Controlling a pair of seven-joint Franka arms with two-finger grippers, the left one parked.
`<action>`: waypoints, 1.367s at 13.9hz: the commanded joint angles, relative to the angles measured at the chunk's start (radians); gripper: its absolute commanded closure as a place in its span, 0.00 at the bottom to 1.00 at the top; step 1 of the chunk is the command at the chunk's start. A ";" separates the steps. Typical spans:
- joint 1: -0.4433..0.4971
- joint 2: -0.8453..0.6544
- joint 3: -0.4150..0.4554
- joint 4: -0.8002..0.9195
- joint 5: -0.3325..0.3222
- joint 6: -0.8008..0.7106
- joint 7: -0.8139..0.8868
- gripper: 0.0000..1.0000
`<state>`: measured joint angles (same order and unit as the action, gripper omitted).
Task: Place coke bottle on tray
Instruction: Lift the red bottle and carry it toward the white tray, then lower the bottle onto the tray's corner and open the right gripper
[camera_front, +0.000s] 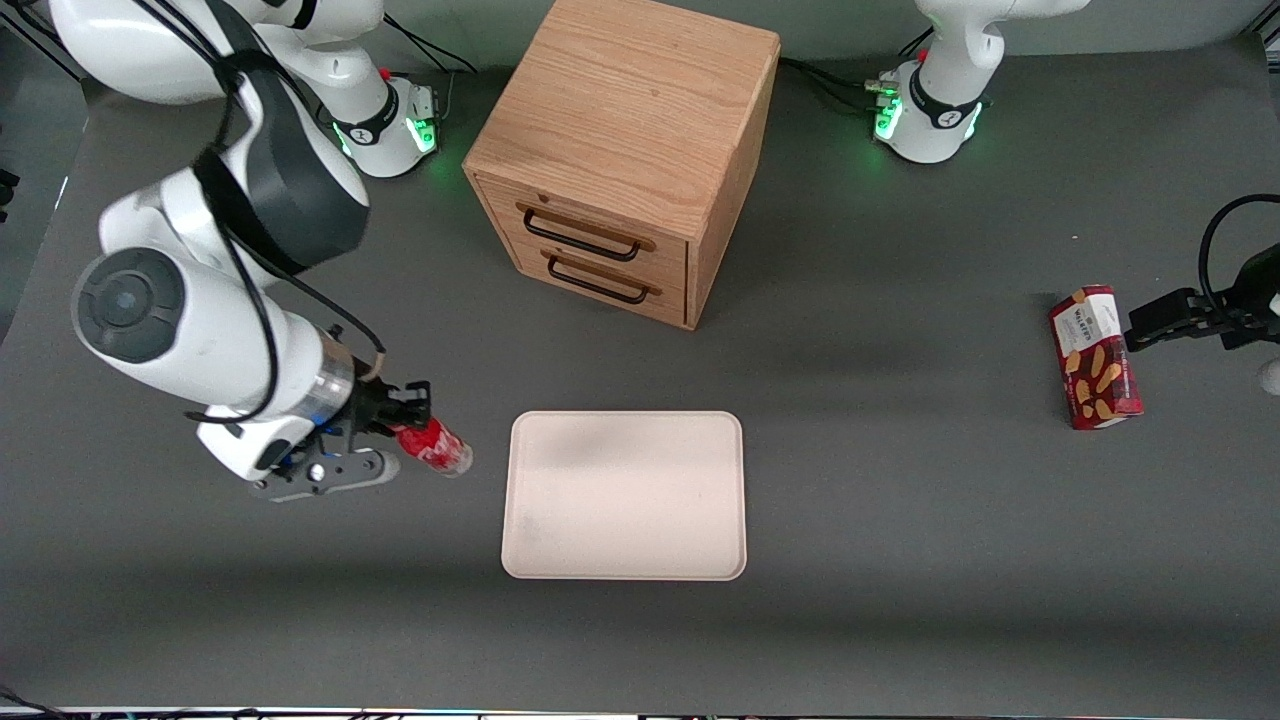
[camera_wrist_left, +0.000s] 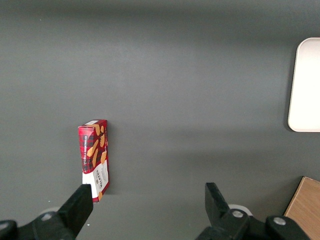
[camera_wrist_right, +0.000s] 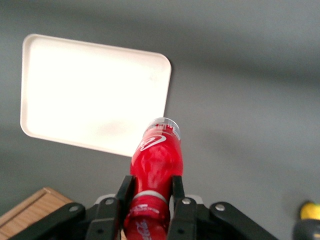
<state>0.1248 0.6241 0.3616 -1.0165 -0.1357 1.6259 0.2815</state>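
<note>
The small red coke bottle (camera_front: 437, 446) is held in my right gripper (camera_front: 405, 432), which is shut on it near its cap end. The bottle is tilted, its clear base pointing toward the tray. It hangs beside the pale cream tray (camera_front: 625, 495), over the bare table at the working arm's end. In the right wrist view both fingers (camera_wrist_right: 125, 192) press the sides of the bottle (camera_wrist_right: 157, 162), and the tray (camera_wrist_right: 90, 90) lies past its base. Nothing lies on the tray.
A wooden drawer cabinet (camera_front: 625, 150) with two handles stands farther from the front camera than the tray. A red snack box (camera_front: 1095, 357) lies toward the parked arm's end and shows in the left wrist view (camera_wrist_left: 95, 152).
</note>
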 joint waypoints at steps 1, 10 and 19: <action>0.018 0.089 0.014 0.078 -0.030 0.078 0.008 1.00; 0.082 0.292 0.014 0.076 -0.177 0.305 0.016 1.00; 0.070 0.312 0.011 0.032 -0.174 0.316 0.016 0.83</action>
<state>0.1999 0.9292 0.3630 -0.9951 -0.2850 1.9393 0.2820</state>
